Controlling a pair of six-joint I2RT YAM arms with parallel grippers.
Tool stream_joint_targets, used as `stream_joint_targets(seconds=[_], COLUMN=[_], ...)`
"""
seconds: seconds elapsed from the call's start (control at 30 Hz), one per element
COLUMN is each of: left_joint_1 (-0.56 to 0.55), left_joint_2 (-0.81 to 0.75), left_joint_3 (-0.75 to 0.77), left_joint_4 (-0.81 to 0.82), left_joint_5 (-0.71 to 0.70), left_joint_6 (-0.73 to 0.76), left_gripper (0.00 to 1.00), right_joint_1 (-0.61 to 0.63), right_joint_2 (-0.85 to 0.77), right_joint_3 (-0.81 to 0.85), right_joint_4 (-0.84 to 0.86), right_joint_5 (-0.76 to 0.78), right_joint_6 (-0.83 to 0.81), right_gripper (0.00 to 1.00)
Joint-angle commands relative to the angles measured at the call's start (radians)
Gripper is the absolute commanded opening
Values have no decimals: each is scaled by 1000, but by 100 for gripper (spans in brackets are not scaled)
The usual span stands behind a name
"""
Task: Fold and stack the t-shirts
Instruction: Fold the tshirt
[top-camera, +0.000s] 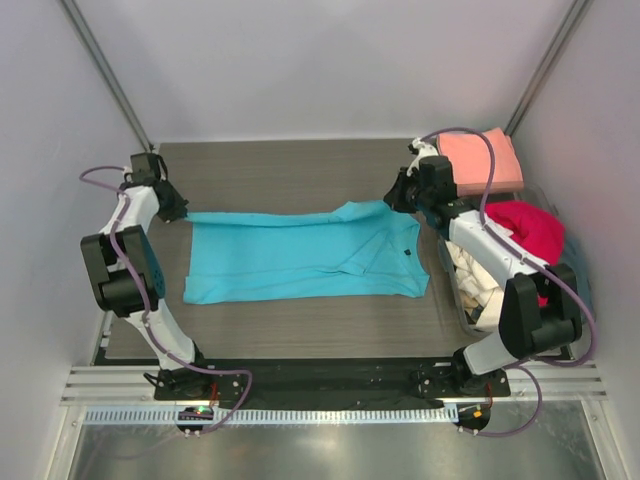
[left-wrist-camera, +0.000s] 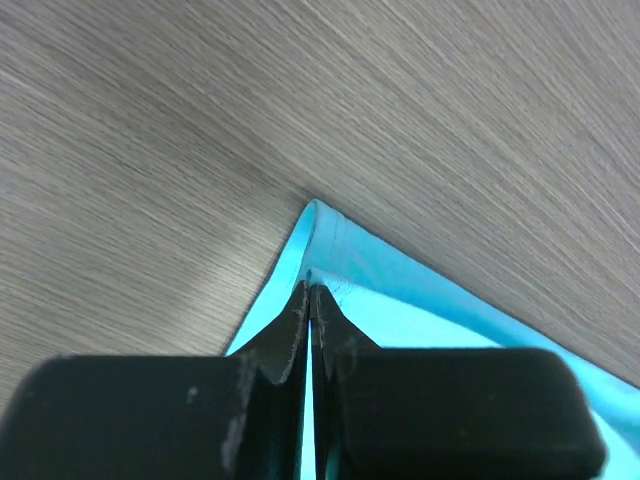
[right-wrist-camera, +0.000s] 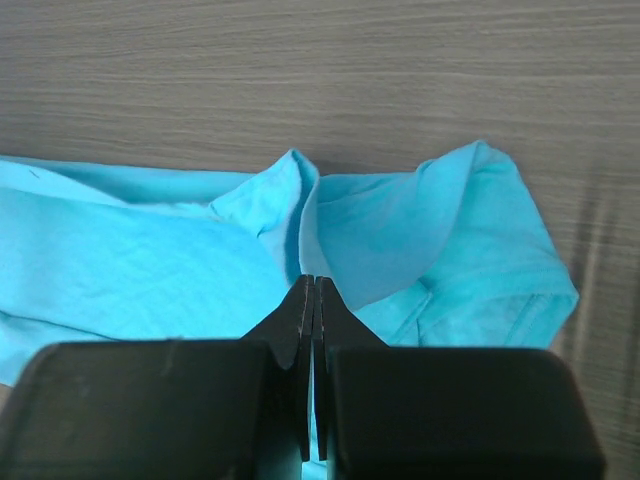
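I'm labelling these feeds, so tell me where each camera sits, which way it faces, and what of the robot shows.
Top external: above and behind, looking down on the table; both arms show, left hand and right hand pinching the turquoise t-shirt.
Left wrist: on left arm, facing the shirt's corner; closed fingers show.
Right wrist: on right arm, facing the shirt's rumpled edge; closed fingers show.
Shared: all see that t-shirt.

No words, numbers or brand marks can be read in any of the three views. The turquoise shirt bears a small dark label near its right end in the top view, but it is far too small there to make out any lettering or sign on it
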Motion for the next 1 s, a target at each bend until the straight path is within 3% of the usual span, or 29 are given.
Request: stream_joint_targets(seconds=[0.0, 0.33, 0.47, 0.57, 0.6, 0.67, 0.7, 0.73, 0.83, 0.97], left_joint_1=[-1, -2, 1, -1, -1, -4, -13, -19, -59, -149], left_joint_2=[-54, -97, -134, -177, -194, -255, -276, -302, -338, -248], left_joint_3=[-17, -84, -115, -135, -141, -168, -194, -208, -231, -163], left_joint_4=[27, 7, -21, -33, -30, -4, 10, 25, 95, 70], left_joint_5=[-5, -12, -95, -160, -205, -247, -299, -313, -263, -219], left_joint_6=[6, 6, -4, -29, -40, -63, -70, -73, -61, -20], left_gripper=[0, 0, 2, 23, 36, 61, 66, 68, 69, 66], right_joint_1=[3, 1, 3, 3, 3, 4, 4, 6, 9, 9], right_joint_2=[-81, -197, -258, -297, -302, -291, -280, -268, -211, -73], right_joint_3=[-49, -252, -327, -385, -404, -410, -402, -393, -353, -239], right_joint_4=[27, 27, 23, 26, 27, 38, 41, 44, 50, 55], right_joint_5=[46, 99, 171, 187, 164, 111, 66, 57, 55, 40], right_joint_6=[-12, 56, 105, 152, 162, 179, 182, 185, 186, 166], right_gripper=[1, 1, 1, 1, 1, 11, 20, 45, 65, 69])
